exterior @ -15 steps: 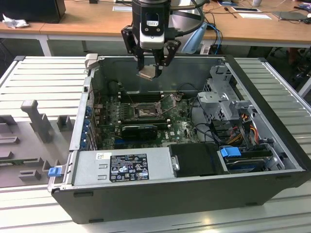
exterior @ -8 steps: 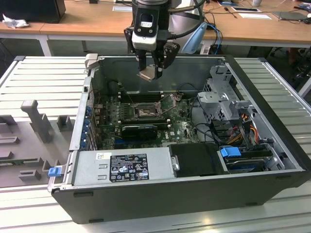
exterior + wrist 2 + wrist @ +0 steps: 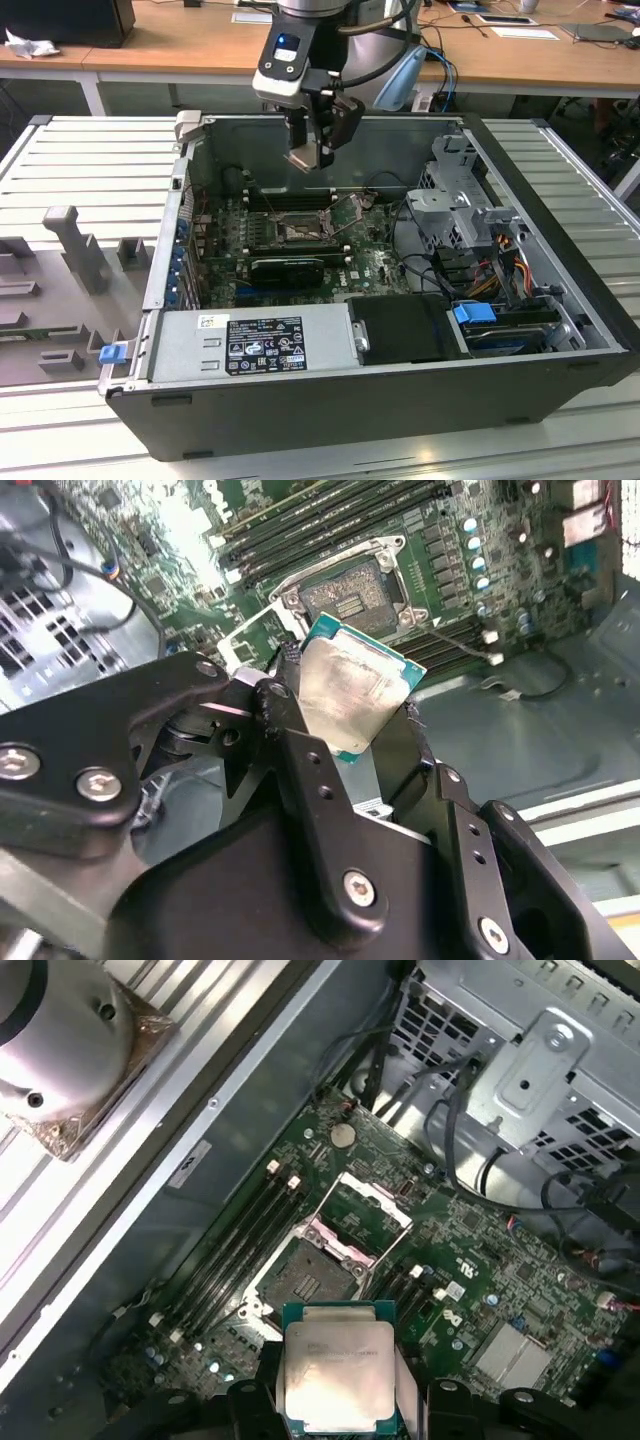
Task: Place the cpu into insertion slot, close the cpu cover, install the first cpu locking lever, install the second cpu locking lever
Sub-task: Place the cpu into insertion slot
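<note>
My gripper (image 3: 313,150) hangs above the open computer case, shut on the cpu (image 3: 304,158), a flat pale square chip with a green edge. In both wrist views the cpu (image 3: 355,692) (image 3: 338,1375) sits clamped between the black fingers (image 3: 290,740). The insertion slot (image 3: 300,1280) (image 3: 345,592) lies bare on the green board, well below the chip and apart from it. Its greyish pin field shows. The cpu cover (image 3: 362,1212) is a thin metal frame that stands swung up beside the slot. In the exterior view the insertion slot (image 3: 299,232) is under the gripper, nearer the camera.
Memory slots (image 3: 285,198) run behind the socket and a long black card (image 3: 288,268) lies in front of it. A grey power supply (image 3: 250,345) fills the case front, and a drive cage (image 3: 460,200) with cables stands at the exterior view's right. My arm's silver base (image 3: 60,1050) rests outside the case wall.
</note>
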`<state>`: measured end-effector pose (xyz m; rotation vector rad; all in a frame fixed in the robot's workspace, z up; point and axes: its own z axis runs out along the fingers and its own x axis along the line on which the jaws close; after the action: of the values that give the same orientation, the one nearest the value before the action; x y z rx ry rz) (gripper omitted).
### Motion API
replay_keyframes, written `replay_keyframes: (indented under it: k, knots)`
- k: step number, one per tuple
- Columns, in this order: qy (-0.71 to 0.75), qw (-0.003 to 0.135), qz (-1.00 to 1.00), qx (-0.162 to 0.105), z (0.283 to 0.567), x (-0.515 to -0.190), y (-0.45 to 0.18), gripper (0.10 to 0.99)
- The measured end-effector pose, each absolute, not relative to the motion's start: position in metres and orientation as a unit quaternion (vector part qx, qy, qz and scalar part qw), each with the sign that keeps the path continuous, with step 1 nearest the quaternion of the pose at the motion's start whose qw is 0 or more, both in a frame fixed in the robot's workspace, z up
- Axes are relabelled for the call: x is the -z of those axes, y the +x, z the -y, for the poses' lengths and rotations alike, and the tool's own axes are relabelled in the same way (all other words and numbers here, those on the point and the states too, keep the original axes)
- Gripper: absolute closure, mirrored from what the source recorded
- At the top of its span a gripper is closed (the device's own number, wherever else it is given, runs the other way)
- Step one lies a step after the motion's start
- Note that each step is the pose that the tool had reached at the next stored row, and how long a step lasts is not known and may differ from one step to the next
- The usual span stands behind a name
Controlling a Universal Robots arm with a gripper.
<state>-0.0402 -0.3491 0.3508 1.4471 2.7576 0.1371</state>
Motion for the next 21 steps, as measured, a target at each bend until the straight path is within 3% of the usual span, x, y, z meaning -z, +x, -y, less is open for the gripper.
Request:
replay_keyframes:
  k: [21]
  knots:
    - [0.672, 0.023, -0.739, -0.04, 0.349, -0.307, -0.04, 0.561]
